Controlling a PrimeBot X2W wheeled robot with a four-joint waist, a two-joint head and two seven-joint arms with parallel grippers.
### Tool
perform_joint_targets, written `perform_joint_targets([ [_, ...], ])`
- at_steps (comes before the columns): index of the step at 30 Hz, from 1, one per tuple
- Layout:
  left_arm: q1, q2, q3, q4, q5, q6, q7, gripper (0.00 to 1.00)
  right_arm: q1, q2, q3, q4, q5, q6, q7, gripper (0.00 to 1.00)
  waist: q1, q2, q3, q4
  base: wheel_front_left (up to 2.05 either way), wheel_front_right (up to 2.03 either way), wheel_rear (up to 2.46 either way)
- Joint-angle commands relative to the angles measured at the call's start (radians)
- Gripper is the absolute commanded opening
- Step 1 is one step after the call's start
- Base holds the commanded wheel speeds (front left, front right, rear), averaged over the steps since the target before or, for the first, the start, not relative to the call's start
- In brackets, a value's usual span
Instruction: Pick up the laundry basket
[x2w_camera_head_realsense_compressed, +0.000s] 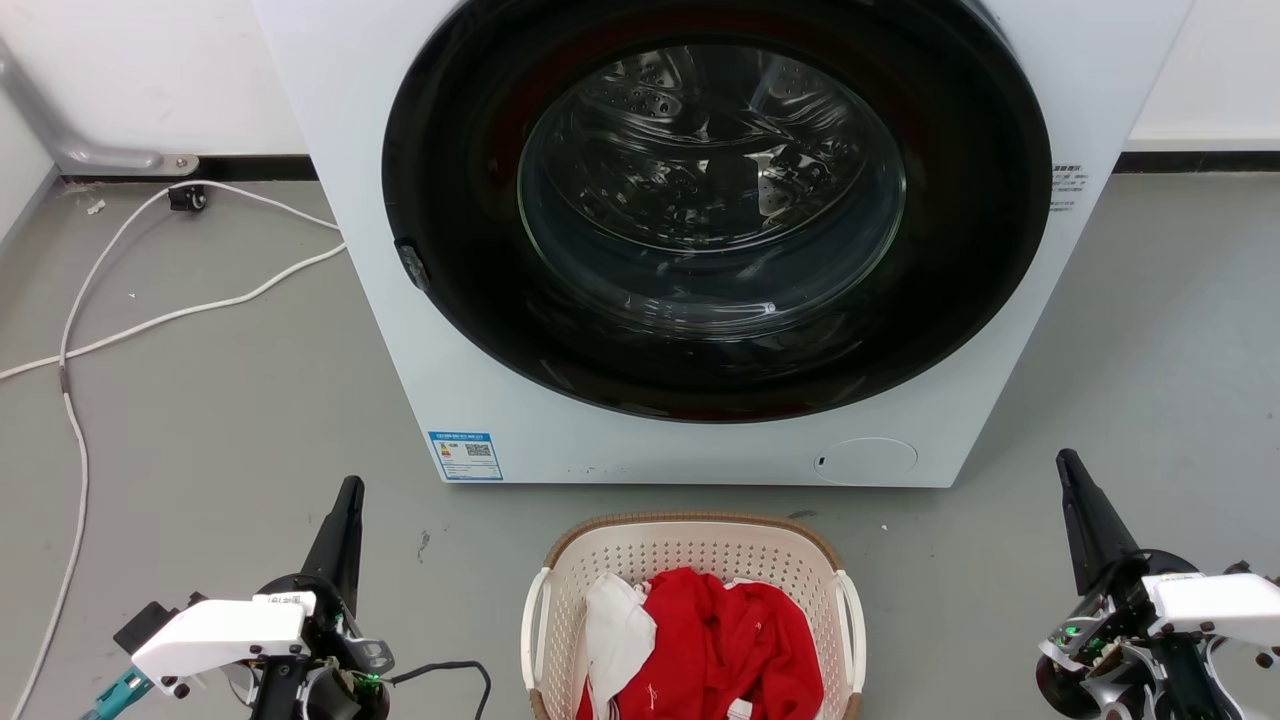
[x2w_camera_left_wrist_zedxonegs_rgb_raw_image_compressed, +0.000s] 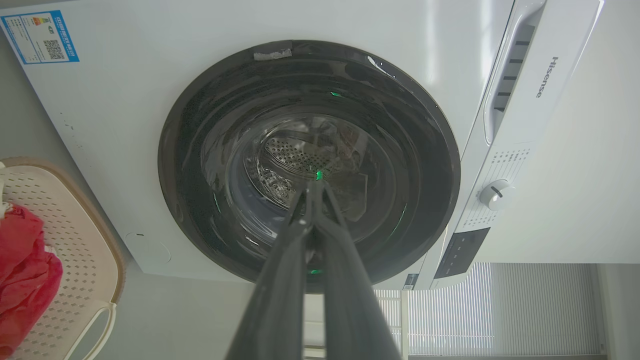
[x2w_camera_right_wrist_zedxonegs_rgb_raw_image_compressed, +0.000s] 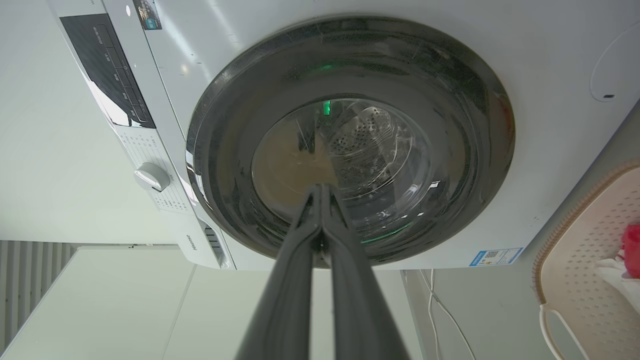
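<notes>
The laundry basket (x2w_camera_head_realsense_compressed: 690, 553) is sitting on the floor (x2w_camera_head_realsense_compressed: 200, 420) just in front of the washing machine (x2w_camera_head_realsense_compressed: 380, 250), centred below its round door and carrying a red garment (x2w_camera_head_realsense_compressed: 730, 640) and a white cloth (x2w_camera_head_realsense_compressed: 615, 625). The left claw (x2w_camera_head_realsense_compressed: 349, 490) is hovering off the machine's front left corner, well apart from the basket, with its two dark fingers pressing together on nothing. The right claw (x2w_camera_head_realsense_compressed: 1067, 462) is hanging off the machine's front right corner, likewise closed and empty, and is pointing toward the machine.
</notes>
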Motion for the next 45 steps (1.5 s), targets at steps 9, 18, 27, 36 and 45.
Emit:
perform_joint_targets([
  [9,-0.011,-0.002,0.004,0.001,0.005,-0.004,0.004,0.00,-0.011,0.004,-0.003,0.001,-0.003,0.000,0.005,0.00,0.0000,0.0000,0.000,0.000,0.00,0.00,0.00],
  [18,0.034,-0.007,-0.010,0.002,0.018,0.001,-0.029,1.00,0.035,0.004,0.014,0.001,-0.014,0.000,-0.029,1.00,0.0000,0.0000,0.000,0.000,0.00,0.00,0.00],
  [27,0.049,-0.007,0.001,-0.021,0.061,0.001,-0.068,1.00,0.047,0.004,0.013,-0.023,-0.055,0.000,-0.067,1.00,0.0000,0.0000,0.000,0.000,0.00,0.00,0.00],
  [36,0.054,-0.007,0.040,-0.031,0.168,0.003,-0.106,1.00,0.051,0.005,-0.005,-0.047,-0.184,0.000,-0.106,1.00,0.0000,0.0000,0.000,0.001,0.00,0.00,0.00],
  [45,0.055,-0.007,0.079,-0.090,0.320,0.020,-0.141,1.00,0.046,0.005,-0.029,-0.120,-0.423,0.000,-0.142,1.00,0.0000,0.0000,0.002,0.002,0.00,0.00,0.00],
])
